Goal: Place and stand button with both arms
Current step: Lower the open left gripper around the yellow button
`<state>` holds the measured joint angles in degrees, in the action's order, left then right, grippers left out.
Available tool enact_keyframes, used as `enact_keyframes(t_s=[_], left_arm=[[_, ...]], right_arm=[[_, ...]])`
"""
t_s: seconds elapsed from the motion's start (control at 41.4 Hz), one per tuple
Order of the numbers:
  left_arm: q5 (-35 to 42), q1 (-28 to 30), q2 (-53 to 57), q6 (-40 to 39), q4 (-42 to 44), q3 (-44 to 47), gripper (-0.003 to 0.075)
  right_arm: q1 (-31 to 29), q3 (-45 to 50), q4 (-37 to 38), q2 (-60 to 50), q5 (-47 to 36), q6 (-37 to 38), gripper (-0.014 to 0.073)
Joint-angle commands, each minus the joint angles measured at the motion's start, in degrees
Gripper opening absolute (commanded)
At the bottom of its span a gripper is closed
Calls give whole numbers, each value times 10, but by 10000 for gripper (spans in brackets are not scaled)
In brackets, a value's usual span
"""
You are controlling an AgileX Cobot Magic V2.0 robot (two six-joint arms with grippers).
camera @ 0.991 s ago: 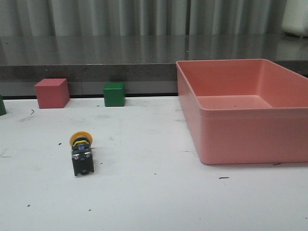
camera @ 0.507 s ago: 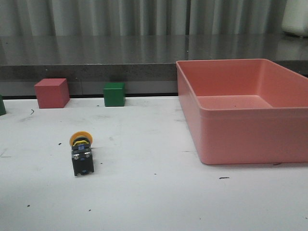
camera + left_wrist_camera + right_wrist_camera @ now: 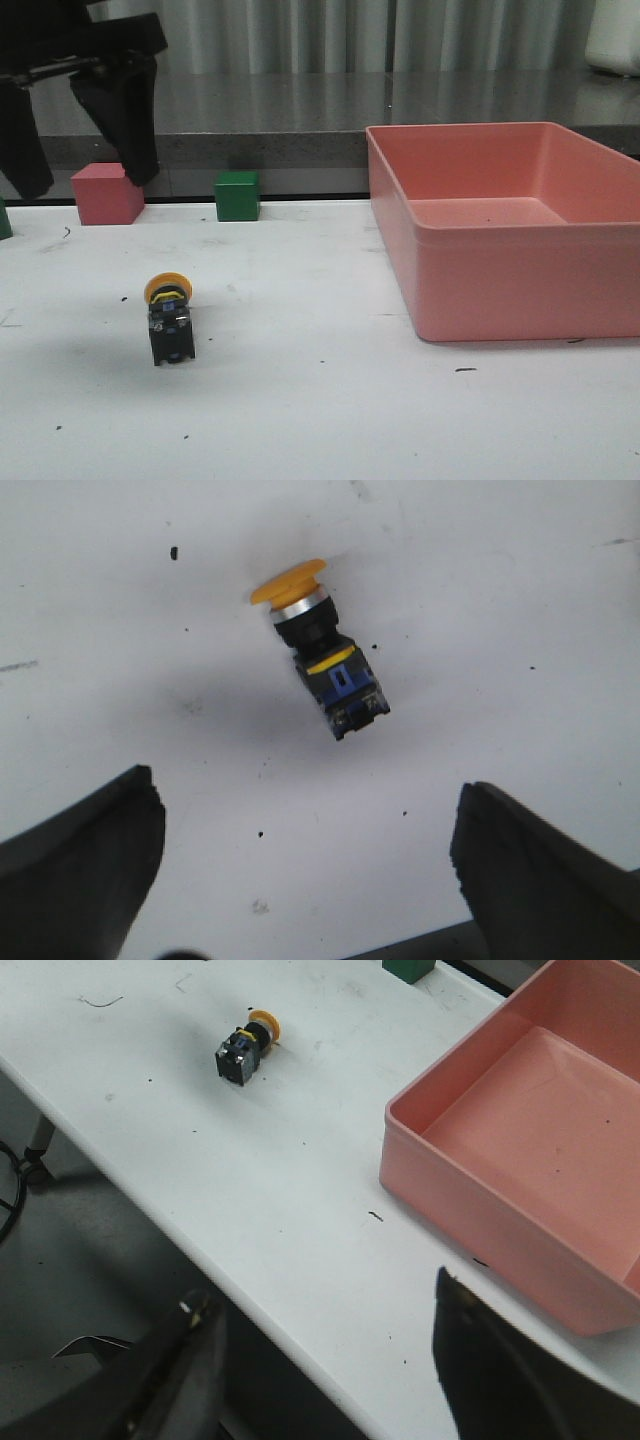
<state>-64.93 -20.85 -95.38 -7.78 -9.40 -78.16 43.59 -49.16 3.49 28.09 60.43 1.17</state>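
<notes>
Small industrial push-button with yellow-orange domed cap, pale collar and black blocky base, lying on its side on the white scuffed tabletop, cap pointing away from the robot, well left of the salmon-pink plastic bin. Probably light, rigid, hard plastic; rounded cap likely slippery, so best pinched across the flat sides of the black base. Left gripper hovering high above the button, dark fingers spread wide, holding nothing. Right gripper out past the near table edge, fingers likewise apart and empty. Pink cube and green cube well behind.
</notes>
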Motion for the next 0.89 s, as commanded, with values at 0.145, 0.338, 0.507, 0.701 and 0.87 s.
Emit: enact_keyframes(t_s=[0.145, 0.338, 0.507, 0.701, 0.87], left_arm=[[-24, -5, -56, -33, -1, -77, 569], [-40, -5, -108, -52, -1, -110, 569], [-44, -5, -151, -63, -2, -131, 568], [-58, -5, -192, -67, -6, -160, 568], [-62, -5, -214, -67, -11, -168, 568]], right_arm=[[-3, -13, 4, 3, -35, -6, 472], [-3, -13, 4, 3, -35, -6, 472], [-3, -13, 4, 3, -35, -6, 472], [-3, -13, 4, 3, -35, -6, 472], [-3, -13, 4, 3, -35, -6, 472]])
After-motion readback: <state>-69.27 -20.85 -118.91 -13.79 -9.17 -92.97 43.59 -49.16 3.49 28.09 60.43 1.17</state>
